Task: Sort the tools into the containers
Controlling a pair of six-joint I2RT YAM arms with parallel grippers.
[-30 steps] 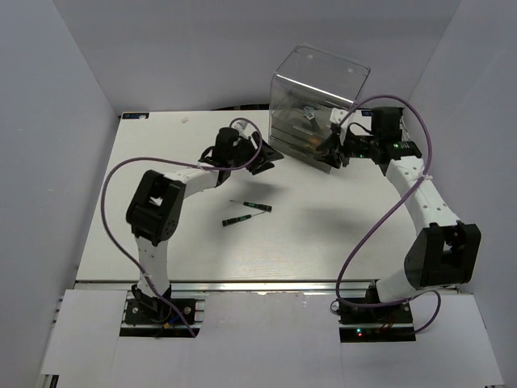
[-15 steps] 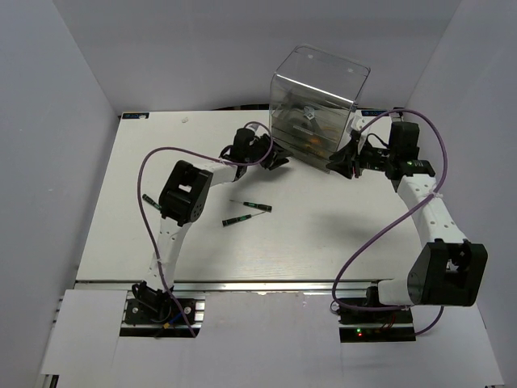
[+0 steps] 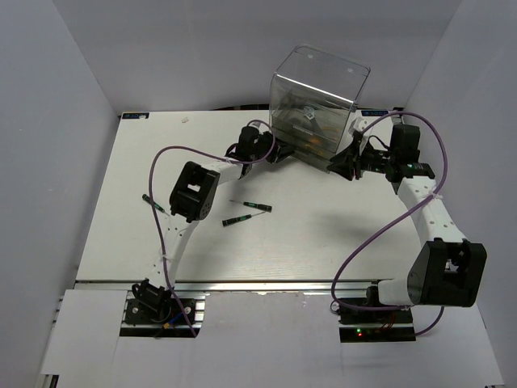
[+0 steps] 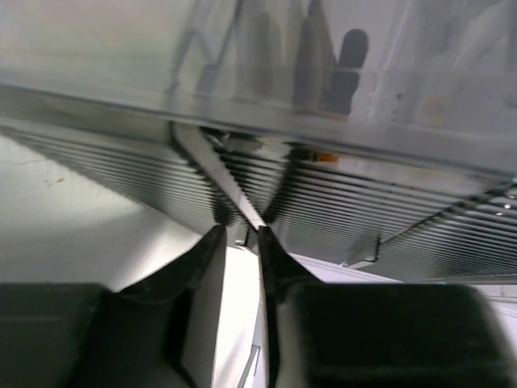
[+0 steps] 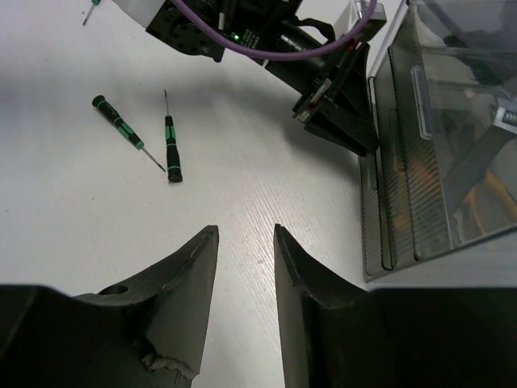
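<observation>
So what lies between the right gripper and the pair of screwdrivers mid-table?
Nothing: only bare white table separates the right gripper from the screwdrivers, clearest in the right wrist view.

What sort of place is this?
Likely a robot lab test cell: plain walls boxing in a white table, left arm and right arm bolted at its edge, a clear drawer cabinet.

White table [image 3: 323,234]: grey cabinet [image 3: 317,101] far, three screwdrivers [image 3: 250,206].
</observation>
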